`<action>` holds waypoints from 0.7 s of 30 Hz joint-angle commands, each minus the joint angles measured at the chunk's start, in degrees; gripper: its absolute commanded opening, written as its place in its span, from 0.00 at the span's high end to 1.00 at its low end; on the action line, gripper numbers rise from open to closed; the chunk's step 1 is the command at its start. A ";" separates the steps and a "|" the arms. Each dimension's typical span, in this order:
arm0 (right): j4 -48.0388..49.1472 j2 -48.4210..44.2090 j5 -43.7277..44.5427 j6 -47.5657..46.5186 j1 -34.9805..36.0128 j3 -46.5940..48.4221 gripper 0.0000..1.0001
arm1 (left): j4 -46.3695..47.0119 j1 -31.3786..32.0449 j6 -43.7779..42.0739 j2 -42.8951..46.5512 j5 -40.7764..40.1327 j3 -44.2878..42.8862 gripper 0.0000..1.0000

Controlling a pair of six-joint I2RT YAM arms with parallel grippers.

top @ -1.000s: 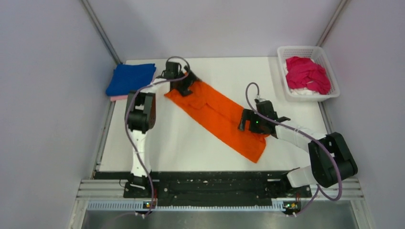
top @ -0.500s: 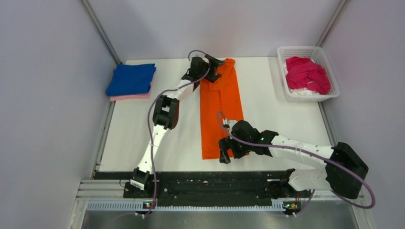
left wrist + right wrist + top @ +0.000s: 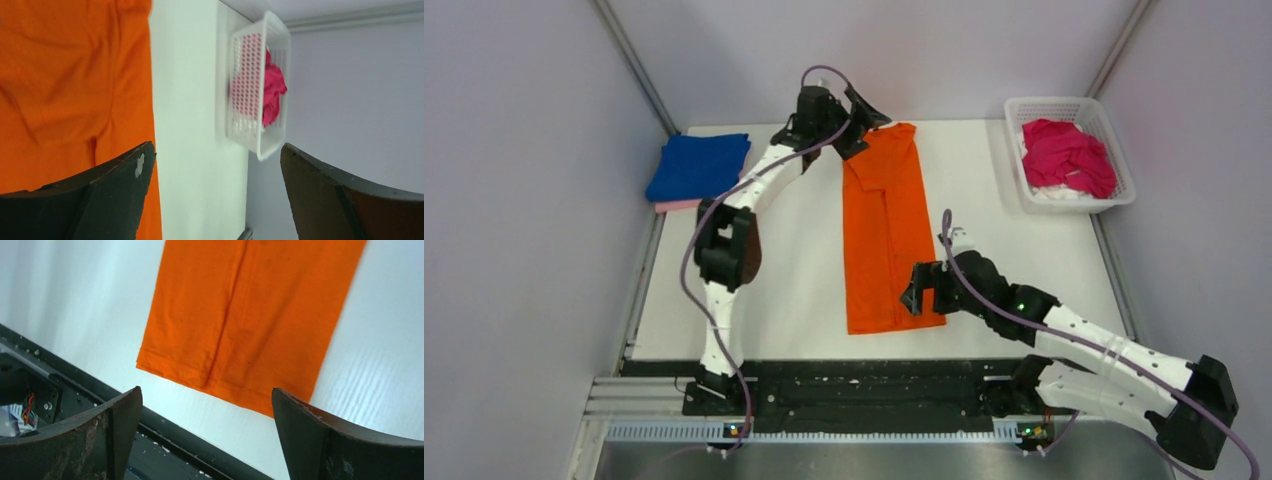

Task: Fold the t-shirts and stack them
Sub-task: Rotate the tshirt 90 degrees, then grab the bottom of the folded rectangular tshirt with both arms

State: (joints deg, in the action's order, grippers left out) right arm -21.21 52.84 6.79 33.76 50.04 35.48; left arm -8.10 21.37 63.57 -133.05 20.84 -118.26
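Left gripper (image 3: 862, 126) and right gripper (image 3: 912, 292) both spread wide, empty. Orange t-shirt (image 3: 884, 230) lies flat between them, hem under the right fingers (image 3: 115, 430). White basket (image 3: 257, 85) stands beyond the left fingers (image 3: 120, 185).

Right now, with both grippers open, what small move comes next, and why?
Probably lower the right gripper onto the near hem of the orange shirt and pinch it: the shirt lies flat as a long strip, and both grippers are open.

Bright, even light, faint shadows on my bench (image 3: 794, 285). Left wrist view blurs the basket (image 3: 241, 125); right wrist shows the orange t-shirt (image 3: 250, 315) sharp.
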 commanded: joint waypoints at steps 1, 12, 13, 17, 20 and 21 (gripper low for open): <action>-5.56 -5.64 4.02 7.79 -3.47 -3.55 0.03 | -9.85 1.36 -13.88 22.59 -1.28 15.65 0.01; -8.05 -0.89 -2.38 8.76 -11.01 -4.91 0.16 | -12.47 11.02 -14.14 53.59 -0.50 68.92 0.08; -7.49 0.26 -2.81 8.20 -11.06 -4.90 0.20 | -12.81 11.93 -13.62 54.83 -0.68 71.20 0.08; -5.48 5.35 -4.24 6.75 -11.64 -4.30 0.44 | -14.22 14.15 -12.26 58.26 -0.03 76.46 0.21; -5.34 8.85 -5.45 5.40 -11.81 -3.23 0.52 | -15.99 15.26 -12.14 60.02 -2.08 77.96 0.27; -5.41 9.29 -5.80 4.97 -11.85 -3.08 0.54 | -15.72 15.55 -11.83 60.28 -1.93 78.60 0.30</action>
State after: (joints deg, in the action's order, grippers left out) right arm -28.34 60.27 3.01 40.77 38.92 29.78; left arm -25.08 35.90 51.11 -76.75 19.97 -40.27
